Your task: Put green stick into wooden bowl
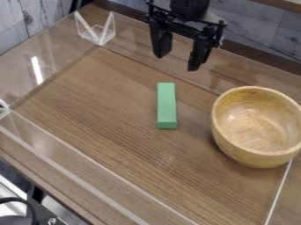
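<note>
The green stick (167,105) lies flat near the middle of the wooden tabletop, its long side running roughly toward and away from the camera. To its right stands the wooden bowl (258,125), round, light tan and empty. My gripper (178,51) hangs above the table behind the stick, pointing down. Its black fingers (157,41) are spread apart with nothing between them. It touches neither the stick nor the bowl.
A clear acrylic wall (47,66) rims the table on the left and front. A small clear bracket (94,29) stands at the back left corner. The dark wood tabletop (106,123) stretches left of the stick.
</note>
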`<action>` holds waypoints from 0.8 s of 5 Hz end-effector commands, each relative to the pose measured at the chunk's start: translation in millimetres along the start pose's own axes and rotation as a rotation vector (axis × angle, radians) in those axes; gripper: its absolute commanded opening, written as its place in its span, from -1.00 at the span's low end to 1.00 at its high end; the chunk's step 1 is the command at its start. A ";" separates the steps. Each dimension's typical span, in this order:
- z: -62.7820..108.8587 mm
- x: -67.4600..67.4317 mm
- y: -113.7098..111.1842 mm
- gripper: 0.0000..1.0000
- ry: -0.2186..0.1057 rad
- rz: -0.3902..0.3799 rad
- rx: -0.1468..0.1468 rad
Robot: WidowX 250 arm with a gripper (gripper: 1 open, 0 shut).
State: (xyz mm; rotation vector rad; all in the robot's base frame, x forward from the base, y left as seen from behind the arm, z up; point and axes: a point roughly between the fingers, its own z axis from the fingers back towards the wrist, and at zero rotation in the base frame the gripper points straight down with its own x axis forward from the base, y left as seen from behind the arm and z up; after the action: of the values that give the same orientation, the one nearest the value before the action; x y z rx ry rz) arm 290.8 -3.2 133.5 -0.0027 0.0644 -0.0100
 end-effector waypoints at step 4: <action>-54.2 -0.5 22.4 1.00 -0.009 -0.009 0.042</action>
State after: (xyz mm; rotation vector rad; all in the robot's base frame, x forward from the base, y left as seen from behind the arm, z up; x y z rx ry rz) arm 281.6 14.8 69.1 0.0323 0.0962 -0.0184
